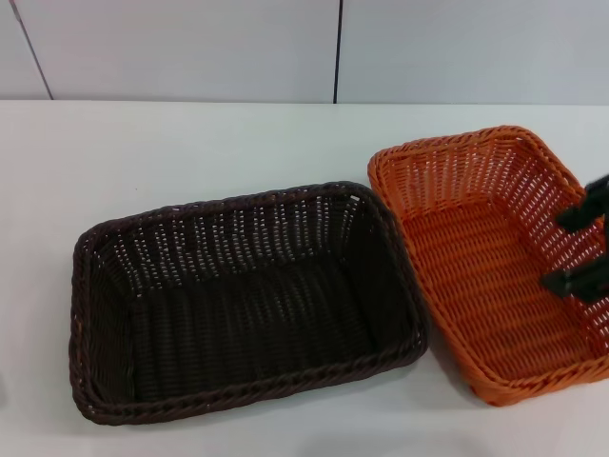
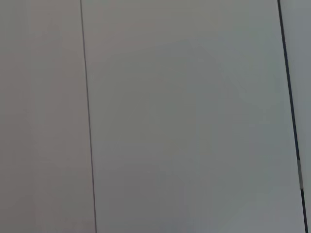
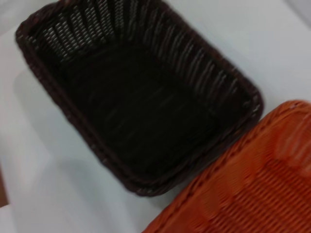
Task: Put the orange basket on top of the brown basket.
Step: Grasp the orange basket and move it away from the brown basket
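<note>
The orange basket (image 1: 481, 252) sits on the white table at the right, empty. Its left rim nearly touches the right end of the dark brown basket (image 1: 238, 300), which lies empty at the table's middle. My right gripper (image 1: 579, 246) comes in from the right edge, open, with its two black fingers (image 1: 574, 279) over the orange basket's right wall. The right wrist view looks down on the brown basket (image 3: 136, 107) with a corner of the orange basket (image 3: 252, 194) beside it. My left gripper is out of view.
Both baskets rest on a white table (image 1: 190, 152). A pale panelled wall (image 1: 190, 48) runs along its far edge. The left wrist view shows only wall panels (image 2: 184, 121).
</note>
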